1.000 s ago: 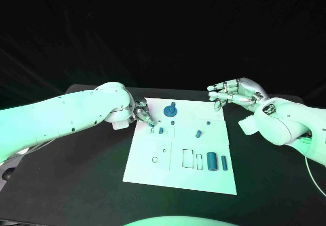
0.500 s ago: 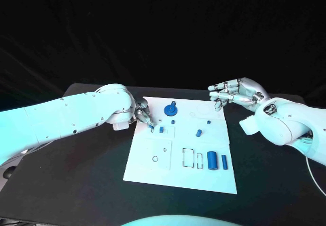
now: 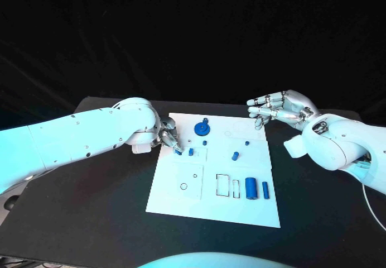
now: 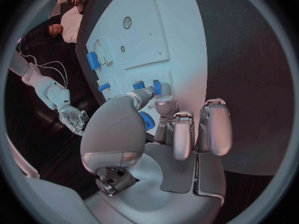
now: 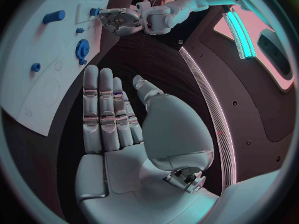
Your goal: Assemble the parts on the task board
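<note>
The left hand (image 3: 169,137), fingers pinched on a small blue peg (image 3: 178,151) (right hand (image 3: 278,109) open, farther off), hovers at the task board (image 3: 213,215) near its left edge.

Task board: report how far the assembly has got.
Little looks done. On the task board the blue gear lies near the far edge, and two blue cylinders lie loose beside empty outlined slots. In hand: the left hand has its fingertips on a small blue part at the board's left edge. The right hand hovers open, holding nothing. Most parts remain unplaced.
</note>
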Controlling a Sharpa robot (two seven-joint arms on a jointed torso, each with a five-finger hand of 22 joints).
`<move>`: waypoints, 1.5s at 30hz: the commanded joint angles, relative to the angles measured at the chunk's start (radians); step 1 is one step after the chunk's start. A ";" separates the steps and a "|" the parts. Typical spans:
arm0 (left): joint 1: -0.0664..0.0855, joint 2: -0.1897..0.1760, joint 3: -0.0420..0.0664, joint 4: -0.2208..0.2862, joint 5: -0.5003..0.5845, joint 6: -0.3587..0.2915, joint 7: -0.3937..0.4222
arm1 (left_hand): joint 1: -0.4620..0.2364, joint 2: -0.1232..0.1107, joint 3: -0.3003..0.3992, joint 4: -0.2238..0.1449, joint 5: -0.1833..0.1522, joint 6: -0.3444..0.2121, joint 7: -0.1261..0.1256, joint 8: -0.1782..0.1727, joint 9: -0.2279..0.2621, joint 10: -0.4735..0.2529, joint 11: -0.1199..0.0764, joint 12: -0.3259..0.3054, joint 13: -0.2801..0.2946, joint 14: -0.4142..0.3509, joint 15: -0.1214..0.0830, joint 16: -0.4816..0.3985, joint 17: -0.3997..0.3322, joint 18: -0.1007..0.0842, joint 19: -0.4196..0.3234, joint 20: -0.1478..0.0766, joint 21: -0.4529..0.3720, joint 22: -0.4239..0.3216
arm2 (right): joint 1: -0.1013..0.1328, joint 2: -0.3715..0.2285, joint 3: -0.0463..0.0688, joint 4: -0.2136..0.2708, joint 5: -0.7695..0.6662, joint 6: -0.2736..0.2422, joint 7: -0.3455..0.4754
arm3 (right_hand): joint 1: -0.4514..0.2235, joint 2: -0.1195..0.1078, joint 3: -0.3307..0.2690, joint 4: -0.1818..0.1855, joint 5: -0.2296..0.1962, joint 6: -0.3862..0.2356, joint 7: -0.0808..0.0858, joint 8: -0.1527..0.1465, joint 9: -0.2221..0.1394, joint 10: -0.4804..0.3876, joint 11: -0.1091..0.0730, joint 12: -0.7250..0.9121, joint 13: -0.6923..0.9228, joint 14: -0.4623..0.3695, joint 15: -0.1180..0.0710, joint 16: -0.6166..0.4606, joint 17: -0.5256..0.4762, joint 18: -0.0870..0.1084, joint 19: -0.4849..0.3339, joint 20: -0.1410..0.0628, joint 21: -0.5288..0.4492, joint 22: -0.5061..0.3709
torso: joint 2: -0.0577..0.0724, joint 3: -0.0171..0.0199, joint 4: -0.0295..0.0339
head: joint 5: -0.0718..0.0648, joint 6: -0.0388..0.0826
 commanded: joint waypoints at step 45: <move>-0.011 0.049 -0.006 -0.044 -0.002 0.079 -0.058 | -0.169 0.016 -0.188 0.052 -0.004 0.082 -0.017 -0.029 -0.097 0.042 -0.007 0.041 0.062 0.105 -0.007 0.002 0.263 0.004 0.018 -0.007 0.004 0.050 | -0.001 -0.005 0.000 0.008 -0.004 0.019 0.001 | 0.003 0.009 -0.008 0.001 0.006 -0.002 0.000 0.003 0.000 -0.010 0.001 0.007 -0.002 -0.007 0.002 0.006 -0.003 0.004 -0.007 0.000 -0.007 -0.001 | 0.000 0.0007 0.0004 | -0.005 -0.011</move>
